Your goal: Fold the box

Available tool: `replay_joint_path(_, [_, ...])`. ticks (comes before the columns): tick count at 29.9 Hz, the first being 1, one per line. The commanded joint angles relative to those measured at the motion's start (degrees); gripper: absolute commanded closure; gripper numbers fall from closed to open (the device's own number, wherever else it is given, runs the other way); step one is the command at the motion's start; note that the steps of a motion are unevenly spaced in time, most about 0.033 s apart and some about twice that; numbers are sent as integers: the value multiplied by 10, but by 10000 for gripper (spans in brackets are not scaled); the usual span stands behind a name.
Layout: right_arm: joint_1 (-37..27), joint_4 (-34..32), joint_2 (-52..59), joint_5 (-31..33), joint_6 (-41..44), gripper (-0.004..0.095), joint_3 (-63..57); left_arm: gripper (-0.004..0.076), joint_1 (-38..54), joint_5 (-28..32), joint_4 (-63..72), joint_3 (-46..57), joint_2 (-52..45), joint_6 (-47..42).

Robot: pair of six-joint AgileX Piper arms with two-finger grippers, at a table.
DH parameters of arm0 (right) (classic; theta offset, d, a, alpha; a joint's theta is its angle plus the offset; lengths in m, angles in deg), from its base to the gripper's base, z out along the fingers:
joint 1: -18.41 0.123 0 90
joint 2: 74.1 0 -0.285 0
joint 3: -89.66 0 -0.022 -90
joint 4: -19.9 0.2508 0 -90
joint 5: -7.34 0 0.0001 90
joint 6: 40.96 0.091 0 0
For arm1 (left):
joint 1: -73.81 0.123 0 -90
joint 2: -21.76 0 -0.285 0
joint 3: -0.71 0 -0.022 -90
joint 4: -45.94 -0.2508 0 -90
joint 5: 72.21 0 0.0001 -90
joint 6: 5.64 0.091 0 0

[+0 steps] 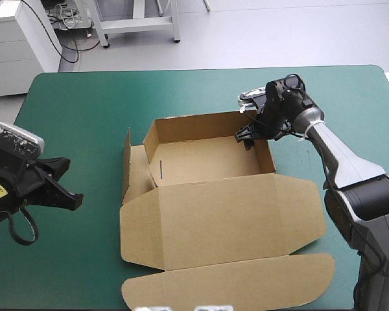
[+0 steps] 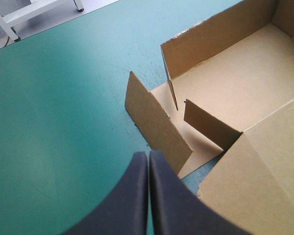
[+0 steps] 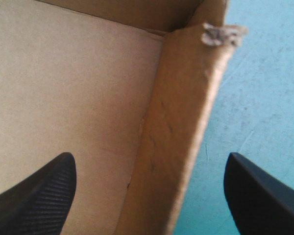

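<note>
At box [image 1: 214, 214] far-right corner | right gripper [image 3: 148, 164] spread astride right wall [image 3: 181, 122] | left gripper [image 2: 148, 157] pressed together, idle | advise centring wall before pinching

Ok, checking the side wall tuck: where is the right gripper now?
High view: the right gripper sits at the box's far right corner, open fingers straddling its right wall.

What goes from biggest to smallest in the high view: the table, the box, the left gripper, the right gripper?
1. table
2. box
3. left gripper and right gripper: unsure, since the left is nearer the camera.
</note>
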Motion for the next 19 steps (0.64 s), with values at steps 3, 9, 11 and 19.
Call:
replay_joint_path(3, [-1,2,25,-11,1,293,17,732,0,27,11,-16,-1,-2])
replay_joint_path(9, [-1,2,23,-11,0,559,17,732,0,26,11,-16,-1,-2])
replay_joint_path(11, [-1,2,21,-11,-1,663,17,732,0,26,11,-16,-1,-2])
replay_joint_path(19, [-1,-1,19,-11,-1,929,17,732,0,26,11,-16,-1,-2])
